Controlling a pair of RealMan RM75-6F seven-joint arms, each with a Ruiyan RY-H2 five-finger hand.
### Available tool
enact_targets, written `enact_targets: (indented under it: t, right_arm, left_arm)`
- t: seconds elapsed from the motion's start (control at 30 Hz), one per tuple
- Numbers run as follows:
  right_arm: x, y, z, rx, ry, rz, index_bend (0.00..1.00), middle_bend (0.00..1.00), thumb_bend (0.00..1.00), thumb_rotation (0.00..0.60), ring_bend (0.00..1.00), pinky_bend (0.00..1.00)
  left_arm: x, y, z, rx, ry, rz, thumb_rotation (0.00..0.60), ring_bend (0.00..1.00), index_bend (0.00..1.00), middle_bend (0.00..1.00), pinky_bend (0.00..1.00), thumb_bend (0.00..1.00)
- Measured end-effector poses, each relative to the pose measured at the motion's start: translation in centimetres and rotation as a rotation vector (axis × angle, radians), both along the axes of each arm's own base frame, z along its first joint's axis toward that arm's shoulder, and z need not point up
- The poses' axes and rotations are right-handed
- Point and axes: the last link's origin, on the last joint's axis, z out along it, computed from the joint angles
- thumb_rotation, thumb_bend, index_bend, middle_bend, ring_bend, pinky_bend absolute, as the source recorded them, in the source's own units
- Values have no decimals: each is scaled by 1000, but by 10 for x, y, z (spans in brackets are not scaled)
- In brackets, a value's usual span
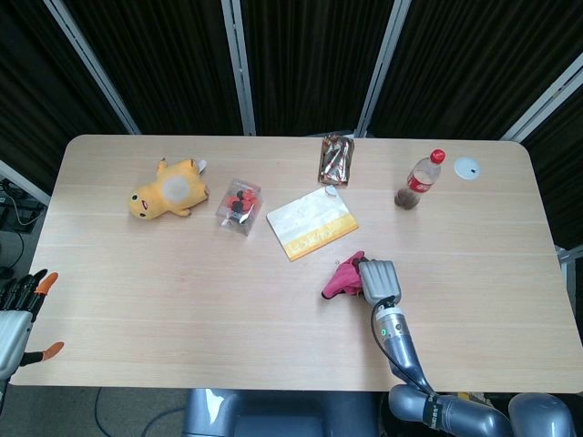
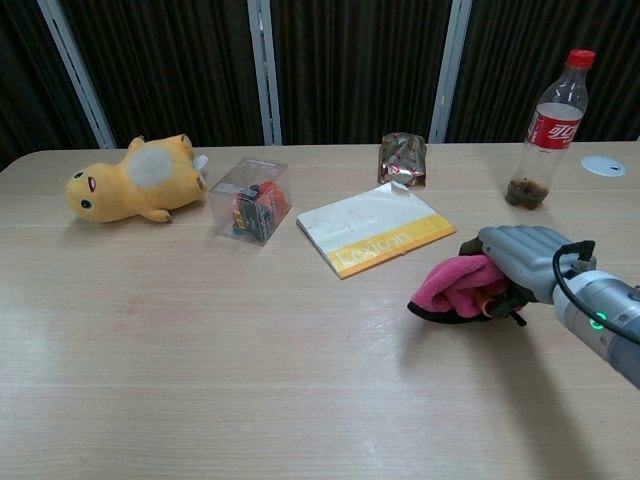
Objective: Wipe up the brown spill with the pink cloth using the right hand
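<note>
My right hand (image 1: pixel 378 278) (image 2: pixel 520 262) grips the bunched pink cloth (image 1: pixel 342 280) (image 2: pixel 452 288) and holds it low over the table, in front of the yellow-and-white booklet. A faint glossy smear (image 2: pixel 372 328) lies on the wood just left of the cloth; I cannot make out any clear brown colour in it. The small brown speck seen before near the booklet still shows beside the cloth. My left hand (image 1: pixel 18 309) hangs off the table's front left corner with fingers apart and nothing in it.
The booklet (image 1: pixel 311 223) (image 2: pixel 375 240) lies behind the cloth. A cola bottle (image 1: pixel 419 179) (image 2: pixel 545 128) stands at the back right, a foil packet (image 1: pixel 335 159) at the back middle. A clear box (image 1: pixel 239 206) and a yellow plush (image 1: pixel 168 191) sit to the left.
</note>
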Motion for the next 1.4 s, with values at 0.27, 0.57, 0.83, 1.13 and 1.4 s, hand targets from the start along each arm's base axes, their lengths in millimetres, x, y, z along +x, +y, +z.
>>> enact_targets:
  t: [0.27, 0.57, 0.83, 1.13, 1.4]
  right_arm:
    - [23, 24, -25, 64, -70, 22, 747, 605, 578, 600, 532, 718]
    - [45, 48, -38, 91, -151, 9, 748, 605, 579, 600, 533, 718]
    - [40, 46, -14, 53, -139, 39, 749, 605, 579, 600, 533, 718]
    - [7, 34, 57, -64, -74, 53, 748, 605, 579, 600, 531, 718]
    - [-37, 35, 117, -185, -25, 13, 731, 586, 437, 600, 510, 717]
  left_arm:
    - [0, 0, 0, -2, -4, 4, 600, 0, 0, 0, 0, 0]
    - [-1, 1, -1, -1, -11, 15, 600, 0, 0, 0, 0, 0]
    - [-1, 1, 0, -3, -16, 25, 600, 0, 0, 0, 0, 0]
    - [-1, -2, 1, -7, -18, 25, 600, 0, 0, 0, 0, 0]
    - [0, -5, 0, -11, -14, 25, 600, 0, 0, 0, 0, 0]
